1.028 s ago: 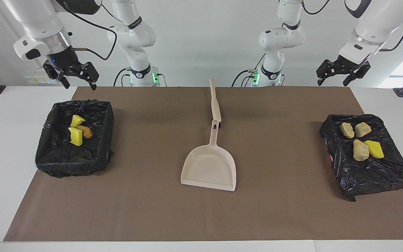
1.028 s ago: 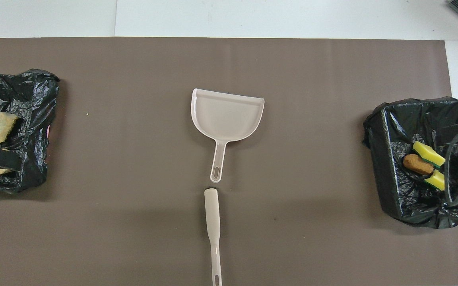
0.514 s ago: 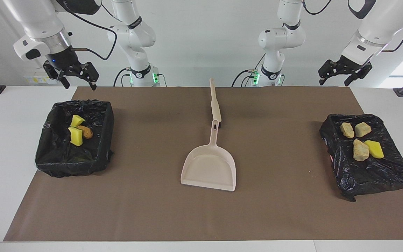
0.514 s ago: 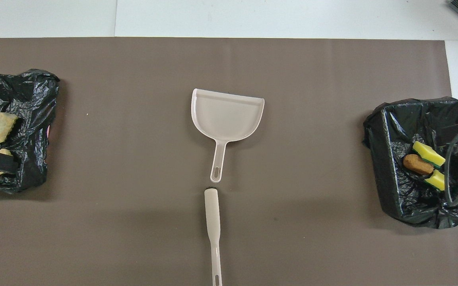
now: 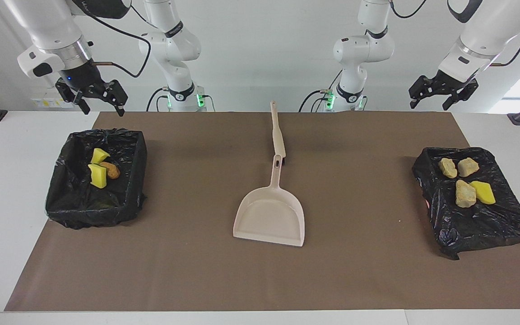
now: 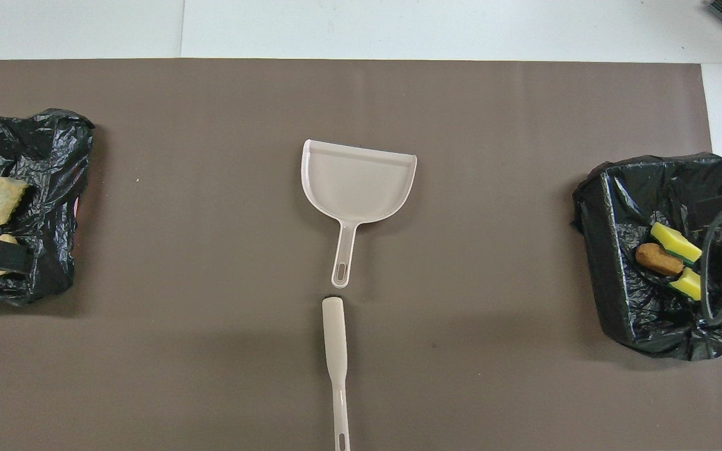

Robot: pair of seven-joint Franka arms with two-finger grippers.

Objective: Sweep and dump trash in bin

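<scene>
Hanging raised with jaws spread and empty, your right gripper (image 5: 99, 100) is over the bin (image 5: 76, 205) holding three trash lumps (image 5: 102, 168); your left gripper (image 5: 438, 95), likewise spread and empty, is over the black bag (image 5: 490, 223) bearing four lumps (image 5: 465, 193); the dustpan (image 5: 271, 216) lies mid-table.

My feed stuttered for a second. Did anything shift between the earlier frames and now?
Only the left claw shifted slightly in the air over the left arm's end of the table, open and empty throughout. The right claw, dustpan, brush, trash and both black bags stayed put.
</scene>
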